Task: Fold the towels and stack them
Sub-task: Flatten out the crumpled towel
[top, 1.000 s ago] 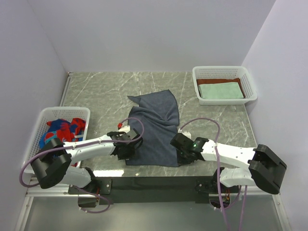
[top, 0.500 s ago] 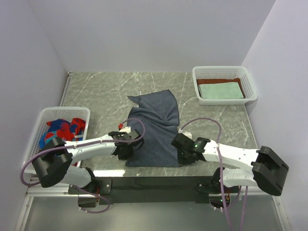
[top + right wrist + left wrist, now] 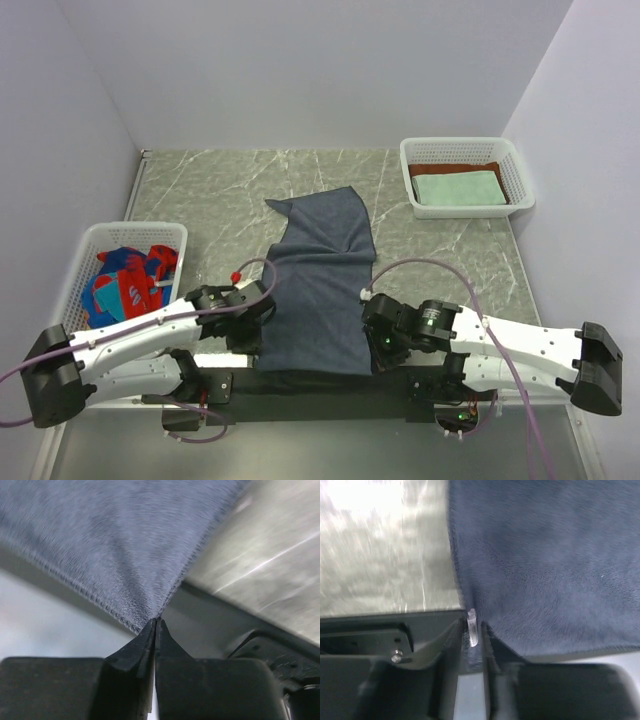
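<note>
A dark slate-blue towel (image 3: 320, 280) lies stretched lengthwise down the middle of the marble table (image 3: 200, 190), its near edge hanging over the table's front. My left gripper (image 3: 258, 338) is shut on the towel's near-left corner. In the left wrist view the cloth (image 3: 545, 565) is pinched between the fingers of that gripper (image 3: 472, 636). My right gripper (image 3: 376, 348) is shut on the near-right corner; its wrist view shows the towel (image 3: 115, 540) running to a point between the tips of the gripper (image 3: 156, 623).
A white basket (image 3: 465, 150) at the back right holds a folded mint-green towel (image 3: 458, 187) lying on a rust-brown one (image 3: 500, 168). A white basket (image 3: 110, 235) at the left holds crumpled red and blue patterned towels (image 3: 125, 275). A black strip (image 3: 320, 385) runs along the table's front.
Both grippers have drawn back toward the table's front edge with the towel's near corners. The towel has been pulled longer and flatter, its near edge now over the front.
</note>
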You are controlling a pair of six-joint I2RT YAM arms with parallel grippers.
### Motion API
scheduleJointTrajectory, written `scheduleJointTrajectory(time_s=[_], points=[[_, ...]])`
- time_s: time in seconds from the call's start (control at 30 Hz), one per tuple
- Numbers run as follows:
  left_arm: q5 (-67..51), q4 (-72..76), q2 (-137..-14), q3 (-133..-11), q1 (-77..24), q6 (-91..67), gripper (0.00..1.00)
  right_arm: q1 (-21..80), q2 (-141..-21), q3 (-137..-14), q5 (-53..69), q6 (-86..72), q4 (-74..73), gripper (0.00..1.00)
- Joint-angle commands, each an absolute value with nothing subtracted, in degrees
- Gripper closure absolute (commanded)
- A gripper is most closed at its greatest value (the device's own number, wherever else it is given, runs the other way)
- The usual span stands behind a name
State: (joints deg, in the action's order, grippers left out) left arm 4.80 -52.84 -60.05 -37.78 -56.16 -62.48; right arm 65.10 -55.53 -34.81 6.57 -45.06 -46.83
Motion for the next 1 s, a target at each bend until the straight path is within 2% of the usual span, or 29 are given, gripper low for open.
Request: scheduleJointTrajectory(time_s=[0.0, 0.03, 0.1, 0.13, 0.23, 0.27, 0.37, 0.47, 0.5, 0.63, 0.83, 0.97], points=[[-1.8, -54.9, -56.9, -35.6, -57.0, -63.4, 0.7, 68.5, -54.1, -35.3, 12.8, -44.5, -49.1, 0.88], [-2.8, -54.9, -56.4, -35.8, -57.1, -63.4, 0.53, 68.7, -54.0, -36.5, 12.0, -44.3, -49.6, 0.77], [-2.6, -55.5, -55.6, -37.2, -57.1, -63.2, 0.36, 68.9, -53.8, -38.4, 9.5, -44.1, -52.0, 0.67], [-1.9, -55.9, -55.5, -38.0, -57.1, -63.1, 0.24, 68.8, -53.7, -39.6, 7.9, -43.7, -52.8, 0.52], [2.0, -58.2, -56.0, -43.1, -57.1, -63.1, 0.17, 66.5, -53.9, -45.3, 1.1, -42.2, -55.1, 0.34], [5.5, -58.2, -56.2, -44.3, -57.0, -63.1, 0.16, 65.4, -54.5, -46.3, 0.1, -41.5, -55.5, 0.32], [11.8, -57.3, -58.4, -50.4, -54.8, -60.9, 0.18, 56.5, -56.1, -48.9, -2.7, -35.7, -53.5, 0.31], [12.9, -51.5, -62.7, -53.4, -47.0, -54.6, 0.19, 47.4, -58.2, -51.7, -4.0, -29.5, -48.9, 0.32], [11.6, -49.4, -65.0, -54.0, -42.1, -52.9, 0.19, 45.4, -59.0, -52.5, -4.0, -26.8, -47.6, 0.34], [10.6, -38.2, -74.4, -60.3, -33.0, -46.3, 0.22, 35.9, -65.0, -58.5, -4.6, -22.3, -40.7, 0.42], [11.9, -36.3, -95.9, -81.7, -27.1, -43.6, 0.31, 25.4, -78.4, -65.5, -3.4, -19.2, -27.4, 0.6], [11.3, -37.4, -108.5, -96.9, -25.3, -42.7, 0.36, 23.3, -91.5, -73.3, -2.0, -16.8, -24.9, 0.64]])
